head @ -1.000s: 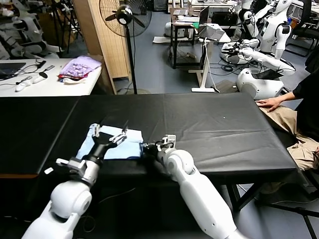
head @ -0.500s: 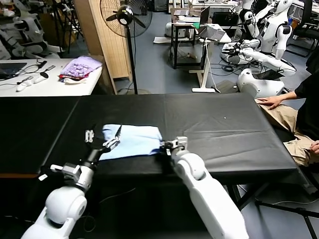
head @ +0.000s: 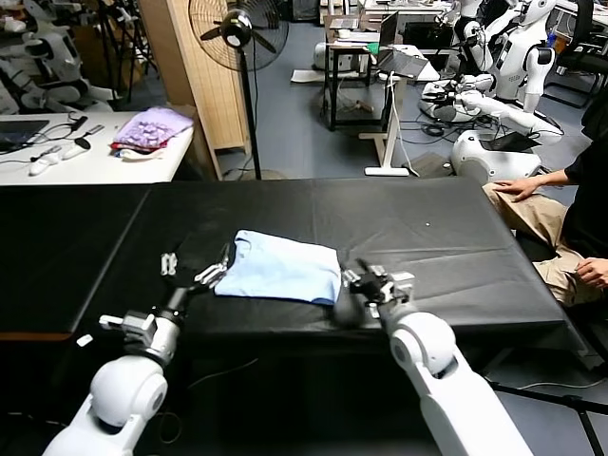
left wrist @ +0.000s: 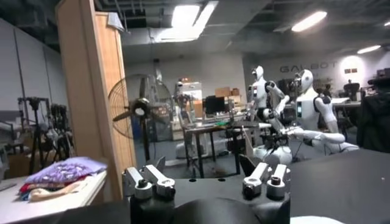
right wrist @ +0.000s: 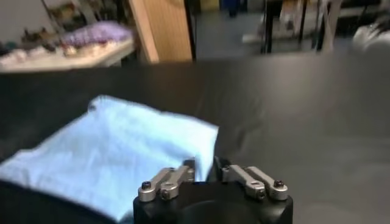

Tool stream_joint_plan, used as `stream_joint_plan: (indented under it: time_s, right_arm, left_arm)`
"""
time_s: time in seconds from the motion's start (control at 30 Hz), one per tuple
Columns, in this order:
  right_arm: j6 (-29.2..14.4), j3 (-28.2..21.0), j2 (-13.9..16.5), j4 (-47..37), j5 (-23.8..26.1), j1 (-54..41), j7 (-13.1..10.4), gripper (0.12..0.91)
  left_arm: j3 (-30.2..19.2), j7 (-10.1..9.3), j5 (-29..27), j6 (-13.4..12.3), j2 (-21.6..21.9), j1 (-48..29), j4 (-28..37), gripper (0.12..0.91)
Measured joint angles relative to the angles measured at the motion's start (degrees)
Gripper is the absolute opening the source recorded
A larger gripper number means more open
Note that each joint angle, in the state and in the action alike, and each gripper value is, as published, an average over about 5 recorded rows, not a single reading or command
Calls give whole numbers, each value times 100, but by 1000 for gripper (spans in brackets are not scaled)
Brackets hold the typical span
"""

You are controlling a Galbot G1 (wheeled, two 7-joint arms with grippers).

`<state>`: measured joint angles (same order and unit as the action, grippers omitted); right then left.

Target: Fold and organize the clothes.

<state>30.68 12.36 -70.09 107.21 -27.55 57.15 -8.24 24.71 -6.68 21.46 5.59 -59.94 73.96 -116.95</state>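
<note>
The clothes are one pale light-blue T-shirt [head: 281, 269], folded into a flat rectangle near the front edge of the black table [head: 427, 237]. In the right wrist view the T-shirt [right wrist: 116, 152] lies just beyond my fingers. My right gripper [head: 367, 283] [right wrist: 205, 165] sits at the shirt's right near corner, jaws a little apart, with the cloth edge beside them and not pinched. My left gripper [head: 193, 266] [left wrist: 203, 164] hovers at the shirt's left edge, wide open and holding nothing.
A purple-lilac cloth bundle [head: 150, 128] lies on the white side table [head: 57, 166] at the back left. A standing fan [head: 235, 24] and a wooden panel [head: 204, 85] rise behind the table. A seated person [head: 560, 209] rests a hand at the table's right end.
The T-shirt slid to the right along the table with my right gripper shut on it. That gripper has now opened and let it go. The left gripper stayed open.
</note>
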Motion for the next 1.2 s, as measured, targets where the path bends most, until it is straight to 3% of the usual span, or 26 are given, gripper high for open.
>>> stream_joint_plan:
  time_s: [0.1, 0.2, 0.4, 0.67, 0.87, 1.2]
  right_arm:
    - [-293, 143, 182, 275, 146, 239, 19, 717]
    - [-698, 338, 386, 555, 387, 571, 73, 786]
    - [-1690, 849, 633, 1044, 1013, 1528, 158, 798]
    - [-2602, 1509, 470, 1615, 1648, 3158, 7, 798]
    - [-2680, 1797, 304, 2021, 1813, 4109, -209, 798]
    - [-2046, 2004, 152, 2683, 1623, 5176, -801, 798]
  left_arm:
    - [-46, -197, 137, 180, 11, 31, -40, 798]
    - [-72, -385, 308, 317, 75, 116, -129, 798]
    - [37, -556, 491, 324, 280, 458, -345, 798]
    - [324, -577, 497, 315, 396, 1139, -665, 798]
    - [536, -550, 615, 415, 434, 1696, -868, 798]
    - [1038, -689, 1061, 1108, 465, 2707, -1304, 798]
